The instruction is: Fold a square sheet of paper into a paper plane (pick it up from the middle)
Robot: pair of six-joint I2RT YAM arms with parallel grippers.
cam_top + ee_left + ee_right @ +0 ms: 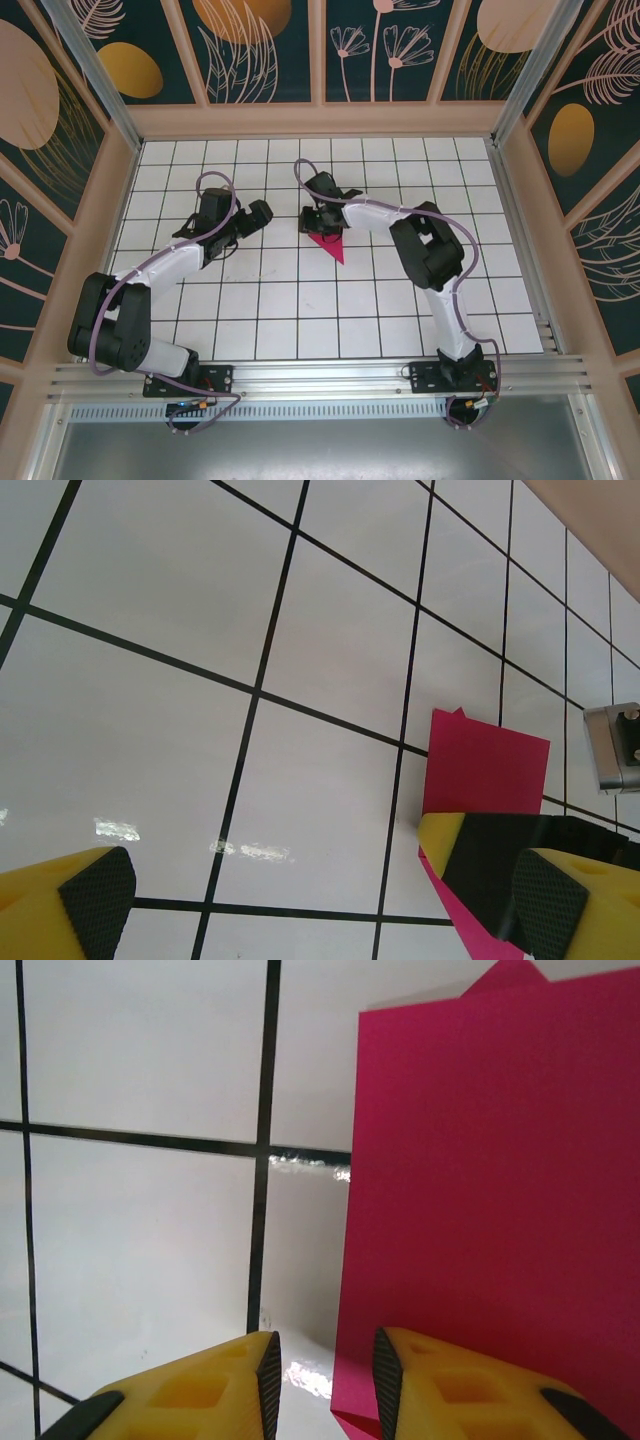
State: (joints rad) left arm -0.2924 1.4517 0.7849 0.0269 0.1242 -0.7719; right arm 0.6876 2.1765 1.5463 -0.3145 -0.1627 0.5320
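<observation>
- Folded magenta square sheet of paper (331, 247) lies flat mid-bench (300, 310), pointed end toward the arm bases.
- Right hand (322, 1380): fingers narrowly apart over the paper's edge, nothing pinched.
- Left hand (320, 910): spread wide, empty, just beside the paper.
- Top view: right hand covers the paper's far part.
- Left wrist view: right hand's finger lying over the paper.

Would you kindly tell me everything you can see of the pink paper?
The paper is thin, matte magenta-pink, a folded shape with straight edges that tapers to a point toward the table's near side. It lies flat on the white gridded table, near its middle. The right tool stands over its edge with its jaws slightly apart; whether it touches the paper cannot be told.
</observation>
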